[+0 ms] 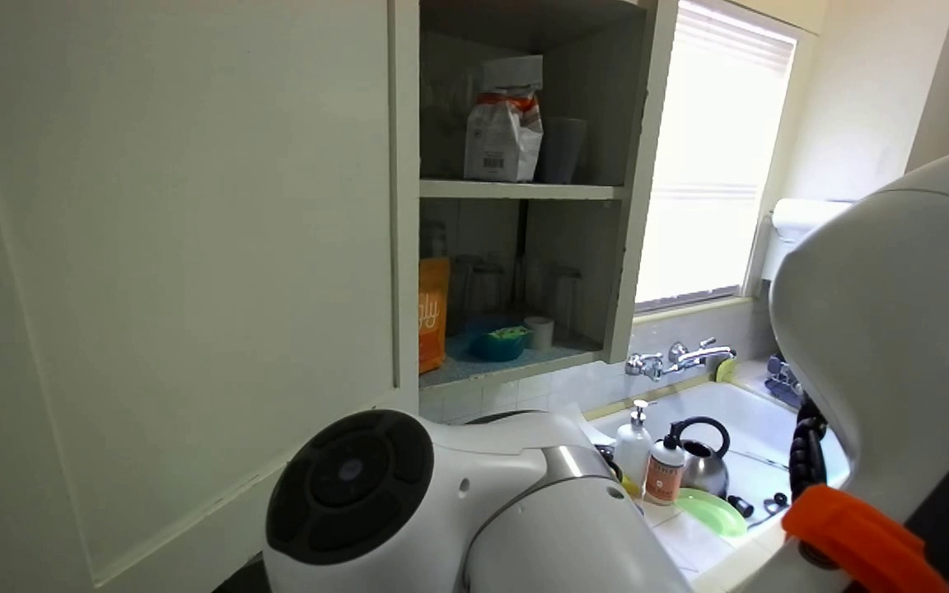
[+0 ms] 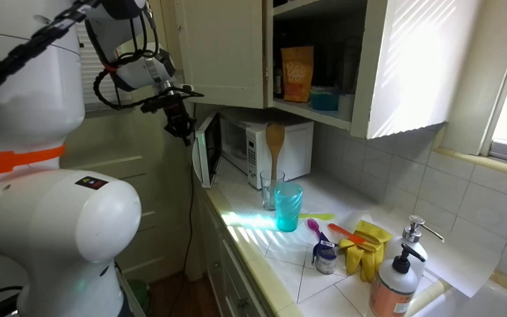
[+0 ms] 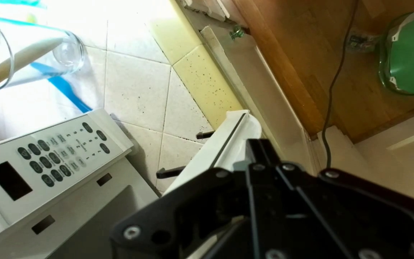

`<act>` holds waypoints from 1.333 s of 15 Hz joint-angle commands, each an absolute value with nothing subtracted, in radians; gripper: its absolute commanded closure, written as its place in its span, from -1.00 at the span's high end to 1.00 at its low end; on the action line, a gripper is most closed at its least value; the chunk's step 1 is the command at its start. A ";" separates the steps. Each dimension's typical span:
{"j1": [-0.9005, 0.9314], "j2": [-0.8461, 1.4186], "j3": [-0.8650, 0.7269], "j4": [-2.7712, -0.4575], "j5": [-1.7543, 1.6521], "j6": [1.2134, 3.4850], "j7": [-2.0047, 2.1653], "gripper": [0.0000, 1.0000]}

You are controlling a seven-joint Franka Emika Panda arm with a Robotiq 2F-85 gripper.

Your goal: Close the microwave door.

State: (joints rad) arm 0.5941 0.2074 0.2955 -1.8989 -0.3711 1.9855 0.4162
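The arm [image 1: 582,535] looms nearest in an exterior view, hiding some of the bench [image 1: 680,543]. In an exterior view the microwave [image 2: 297,149] sits on the bench, partly behind a spoon [image 2: 275,136], its door [image 2: 202,154] open near the end effector [image 2: 186,140]. From the wrist, the microwave is cut off; fingers [image 3: 254,153] pressed together, the end effector masks some door, touching or not I can't tell.

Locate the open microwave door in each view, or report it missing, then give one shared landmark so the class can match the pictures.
In an exterior view: not visible; the white-tiled countertop shows at lower right.
In an exterior view: microwave door left of centre, at about mid-height, standing open.
Wrist view: microwave door near the centre, nearly edge-on, partly hidden by the gripper.
Shared landmark: the white-tiled countertop, in all three pictures.
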 commanded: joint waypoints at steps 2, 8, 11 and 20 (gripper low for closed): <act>0.572 0.212 0.298 -1.894 -0.393 1.996 0.488 -1.00; 0.550 0.220 0.276 -1.895 -0.423 1.998 0.705 -1.00; 0.554 0.213 0.262 -1.903 -0.538 1.988 0.844 -1.00; 0.517 0.234 0.250 -1.952 -0.873 2.160 1.081 -1.00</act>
